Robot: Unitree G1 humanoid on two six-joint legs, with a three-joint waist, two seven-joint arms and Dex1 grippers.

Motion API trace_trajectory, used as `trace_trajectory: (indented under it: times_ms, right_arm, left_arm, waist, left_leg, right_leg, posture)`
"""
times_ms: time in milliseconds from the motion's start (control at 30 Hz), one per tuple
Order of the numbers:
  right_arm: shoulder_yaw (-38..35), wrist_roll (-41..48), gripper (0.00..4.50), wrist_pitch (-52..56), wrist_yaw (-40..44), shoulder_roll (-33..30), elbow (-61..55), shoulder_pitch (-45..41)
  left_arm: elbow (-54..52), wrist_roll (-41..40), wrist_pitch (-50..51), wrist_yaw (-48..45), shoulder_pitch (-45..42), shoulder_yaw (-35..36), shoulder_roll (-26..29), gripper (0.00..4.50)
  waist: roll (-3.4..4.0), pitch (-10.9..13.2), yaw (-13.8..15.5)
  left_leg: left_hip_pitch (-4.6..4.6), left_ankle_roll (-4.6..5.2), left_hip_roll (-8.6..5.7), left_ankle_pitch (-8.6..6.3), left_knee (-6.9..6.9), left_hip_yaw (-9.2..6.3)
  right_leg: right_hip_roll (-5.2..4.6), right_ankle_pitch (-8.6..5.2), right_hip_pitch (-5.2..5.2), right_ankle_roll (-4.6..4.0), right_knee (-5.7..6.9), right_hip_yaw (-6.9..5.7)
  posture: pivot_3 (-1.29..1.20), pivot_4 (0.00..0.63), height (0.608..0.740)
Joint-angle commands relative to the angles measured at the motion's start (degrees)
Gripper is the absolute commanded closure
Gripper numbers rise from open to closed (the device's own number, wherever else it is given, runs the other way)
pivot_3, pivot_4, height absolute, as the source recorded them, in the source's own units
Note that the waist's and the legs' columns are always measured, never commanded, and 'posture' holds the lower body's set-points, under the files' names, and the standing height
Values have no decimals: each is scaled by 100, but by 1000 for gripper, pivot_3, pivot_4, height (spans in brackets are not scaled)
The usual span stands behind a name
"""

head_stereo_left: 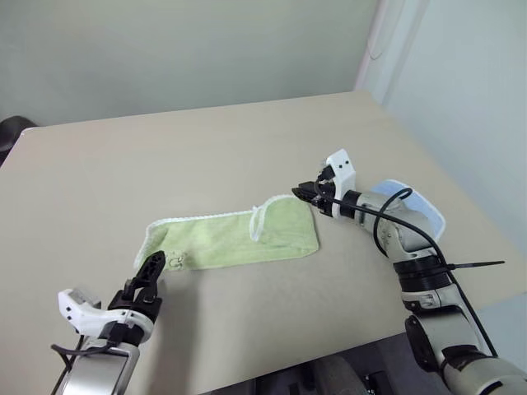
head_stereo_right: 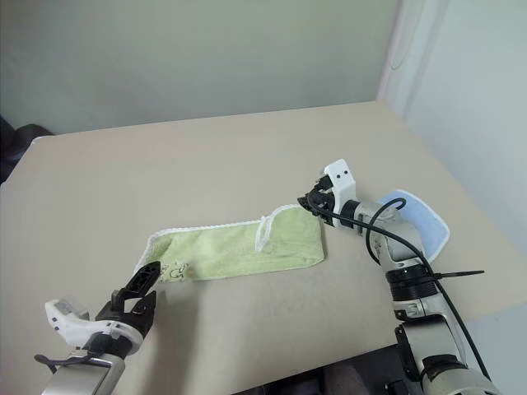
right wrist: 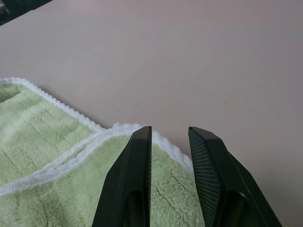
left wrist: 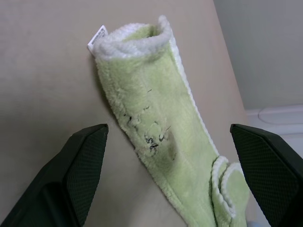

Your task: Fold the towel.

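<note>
The lime-green towel lies on the beige table as a long narrow strip, with its right end folded back over itself and its white-stitched edge showing along the far side. The right gripper sits at the towel's far right corner, its fingers narrowly parted above the white edging, with no cloth visibly pinched between them. The left gripper hangs just short of the towel's left end, fingers spread wide and holding nothing. A light blue cloth lies under the right forearm.
</note>
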Motion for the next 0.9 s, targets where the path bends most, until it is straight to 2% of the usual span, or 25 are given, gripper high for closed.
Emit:
trace_trajectory:
  times_ms: [33, 267, 500, 667, 900]
  right_arm:
    - [-130, -34, 3188, -128, -62, -10, -105, -50]
    - [-198, -70, 3188, -112, -163, -11, -132, -75]
    - [-277, -82, 3188, -98, -278, -15, -172, -52]
    - [-326, -87, 3188, -58, -325, -13, -223, -52]
    - [-350, -81, 3188, -9, -366, -51, -302, 0]
  left_arm:
    - [349, 131, -6, 18, -93, 207, 251, 16]
    - [918, 214, 168, 213, -273, 392, 595, 16]
    - [1810, 262, 708, -155, -822, 349, 1034, 16]
    - [2364, 413, 960, -254, -1273, 234, 980, 16]
    - [2717, 341, 1257, -589, -1771, 250, 915, 16]
  waist:
    - [1, 0, 1]
    - [3, 2, 1]
    - [30, 13, 51]
    - [86, 42, 84]
    - [111, 58, 90]
  left_leg:
    - [0, 0, 0, 0, -1, 0]
    - [24, -3, 2, -3, -2, 0]
    - [33, -4, 2, -6, -12, -4]
    - [34, -6, 1, -7, -14, -8]
    - [25, -9, 2, -9, -19, -10]
  right_leg:
    - [0, 0, 0, 0, 1, 0]
    - [3, 1, 13, -2, 6, 0]
    - [3, 2, 16, -11, 11, 1]
    - [3, -4, 27, -21, 12, 4]
    - [3, -7, 27, -25, 11, 5]
  posture:
    - [0, 150, 740]
    - [0, 150, 740]
    - [0, 150, 740]
    - [0, 150, 740]
    - [0, 150, 740]
